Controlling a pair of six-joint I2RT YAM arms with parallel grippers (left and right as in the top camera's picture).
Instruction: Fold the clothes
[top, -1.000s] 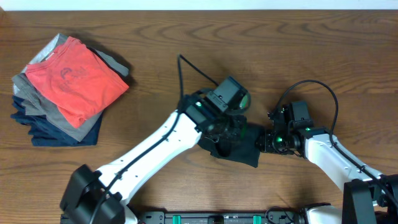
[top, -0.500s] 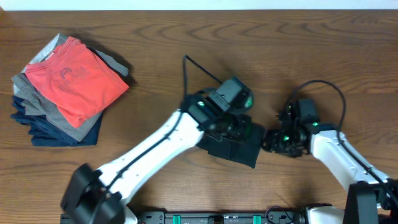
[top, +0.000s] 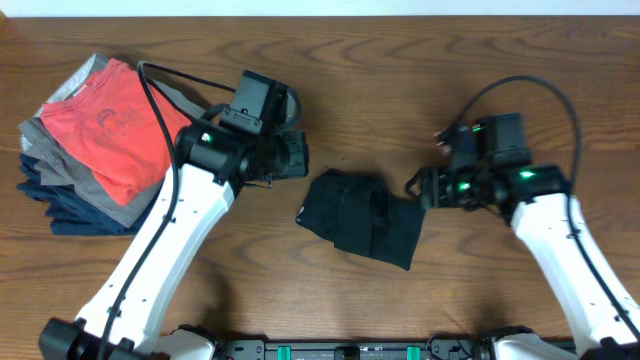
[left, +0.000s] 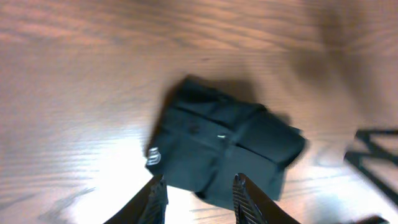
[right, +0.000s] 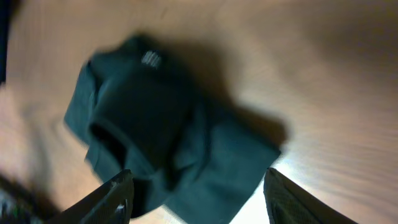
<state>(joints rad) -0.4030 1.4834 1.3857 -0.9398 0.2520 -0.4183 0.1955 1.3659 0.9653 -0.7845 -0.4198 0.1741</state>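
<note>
Blur: both wrist views are smeared, and the white mark (left: 153, 155) on the cloth is unreadable.
My left gripper (left: 200, 198): fingers spread, empty.
My right gripper (right: 202, 198): fingers wide apart, empty.
Clothes (top: 360, 220): black lumpy folded bundle, mid-tabletop between my grippers, held by neither.
Tabletop (top: 330, 60): brown wood grain.
Far left: stack of folded garments (top: 60, 185), red-orange shirt (top: 120, 125) on top.

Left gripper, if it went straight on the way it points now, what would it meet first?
Probably the folded black soft-fabric garment: the left gripper points at its near edge, though depth is unclear.
</note>
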